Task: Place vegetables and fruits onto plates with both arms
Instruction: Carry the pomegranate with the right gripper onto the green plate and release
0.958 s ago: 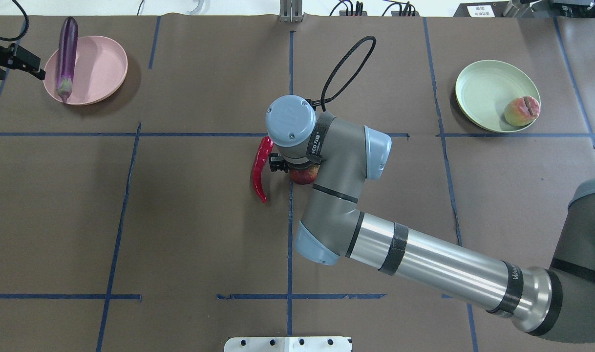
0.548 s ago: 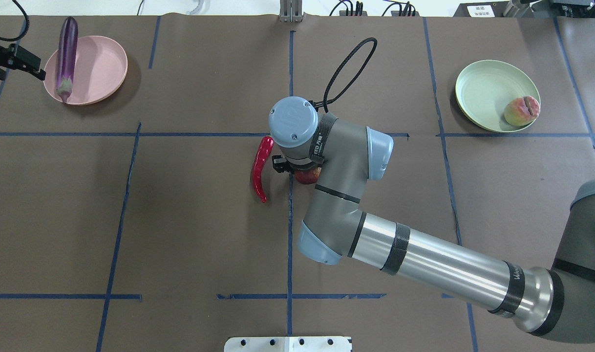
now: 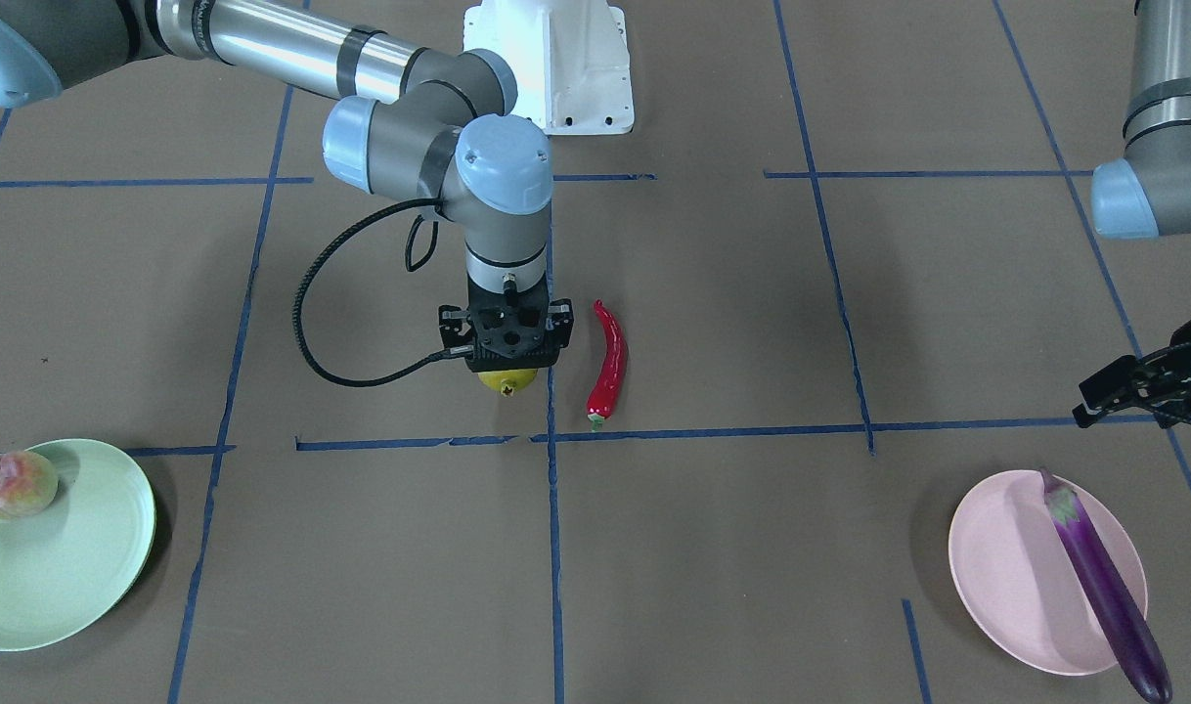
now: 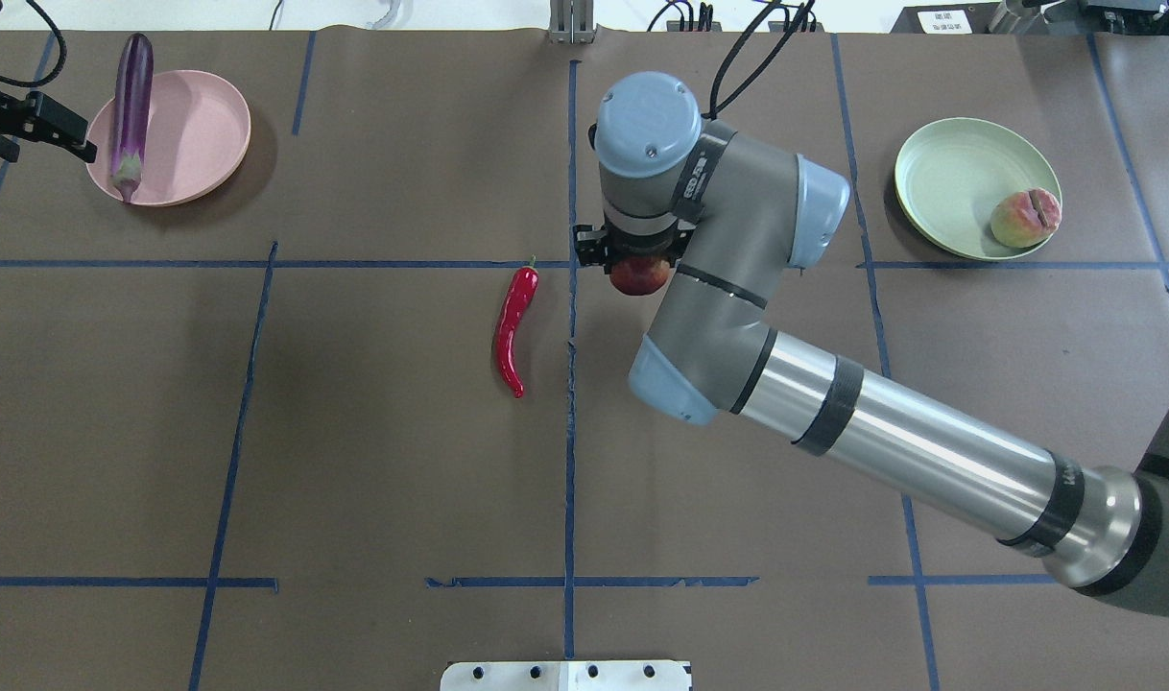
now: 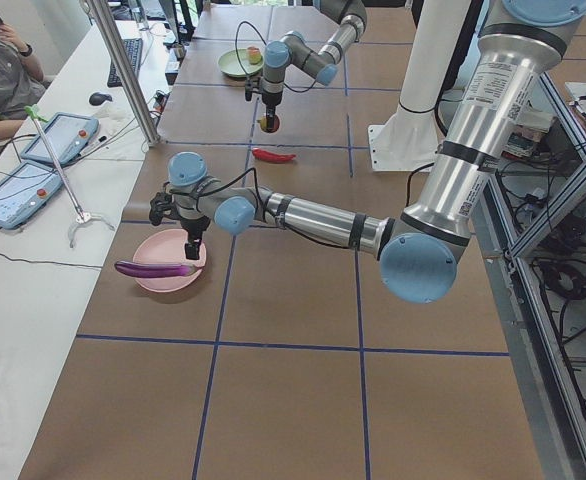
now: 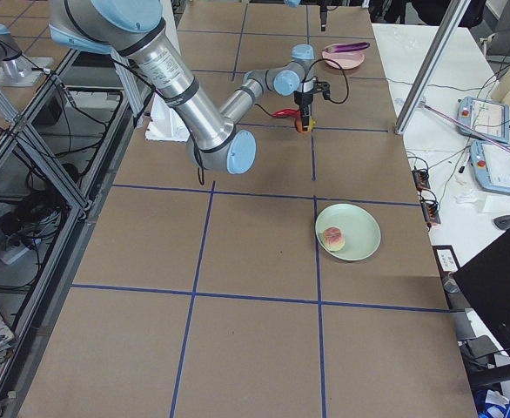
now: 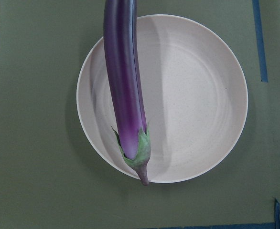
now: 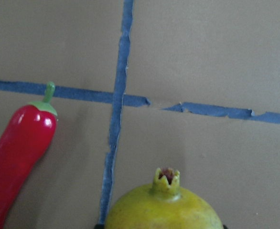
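Beside the curved red chili pepper [image 4: 512, 324], at its two o'clock, the round red-and-yellow-green crowned fruit [image 4: 640, 277] is being pinched aloft by the black right gripper [image 3: 506, 358], seemingly for carrying to the pale green plate [image 4: 949, 173].

Purple eggplant [image 7: 123, 86], pink plate [image 7: 202, 105]

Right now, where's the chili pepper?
Overhead view: the chili pepper lies on the table near centre, just left of the middle tape line, with the right claw holding the pomegranate to its right.
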